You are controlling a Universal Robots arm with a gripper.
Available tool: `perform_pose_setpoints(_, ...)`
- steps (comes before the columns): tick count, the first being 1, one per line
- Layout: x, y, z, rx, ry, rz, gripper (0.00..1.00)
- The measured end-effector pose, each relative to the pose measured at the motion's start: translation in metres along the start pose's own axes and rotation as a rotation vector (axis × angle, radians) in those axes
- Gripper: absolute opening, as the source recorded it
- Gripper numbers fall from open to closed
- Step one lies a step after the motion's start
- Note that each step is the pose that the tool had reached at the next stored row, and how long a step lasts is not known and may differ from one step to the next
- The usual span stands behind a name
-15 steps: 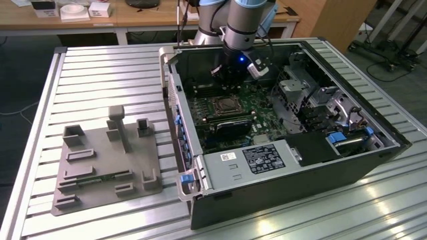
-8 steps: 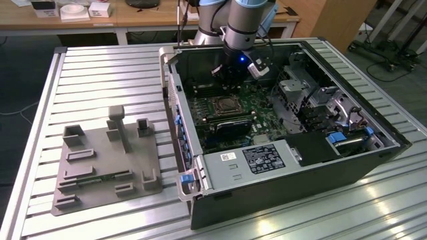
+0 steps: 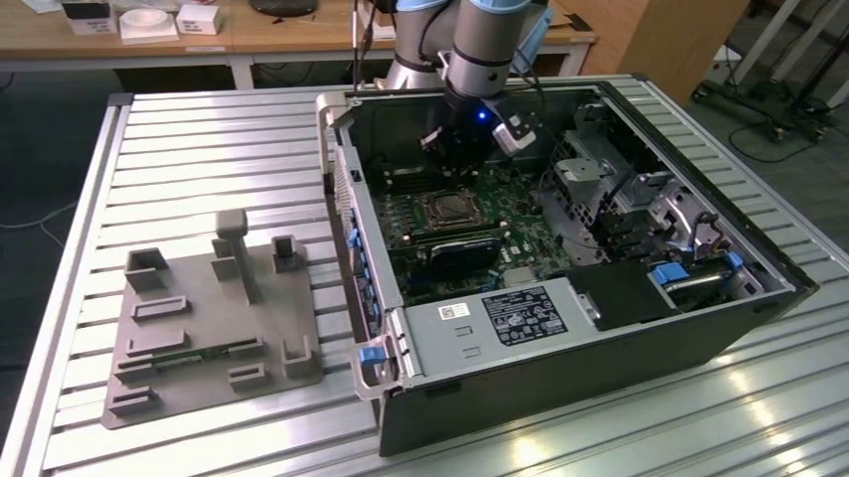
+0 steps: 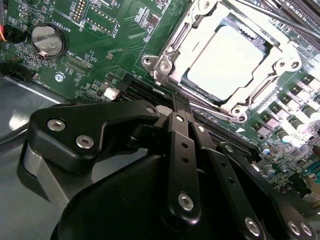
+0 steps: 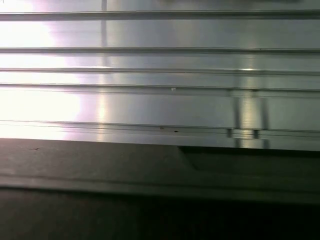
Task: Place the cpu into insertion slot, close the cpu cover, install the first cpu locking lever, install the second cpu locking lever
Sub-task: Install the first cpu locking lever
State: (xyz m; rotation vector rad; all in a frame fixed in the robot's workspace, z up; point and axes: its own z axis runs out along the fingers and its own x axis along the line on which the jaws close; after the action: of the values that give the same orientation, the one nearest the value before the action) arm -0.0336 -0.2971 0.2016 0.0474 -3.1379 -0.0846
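Fingers [image 4: 182, 145] of the end effector [image 3: 464, 159] meet at the tips with nothing between them, just beside the insertion slot [image 4: 225, 60]. The cpu [image 4: 227, 57] already sits there, the cpu cover [image 4: 200, 30] closed over it — a sideways slip could scrape the green board [image 4: 115, 45]. The case wall [image 3: 348, 214] crowds that side; a grey fixture [image 3: 213, 318] rests on the slatted surface [image 3: 199, 149].

Slatted aluminium table [image 3: 199, 129] — open computer case [image 3: 571, 388], grey fixture plate [image 3: 199, 328] on it.
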Motion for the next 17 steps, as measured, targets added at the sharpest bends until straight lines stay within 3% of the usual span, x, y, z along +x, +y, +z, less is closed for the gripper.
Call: perform_pose_setpoints(17, -0.0016, 0.0000, 0.0001, 0.0013, 0.0003, 0.000, 0.10)
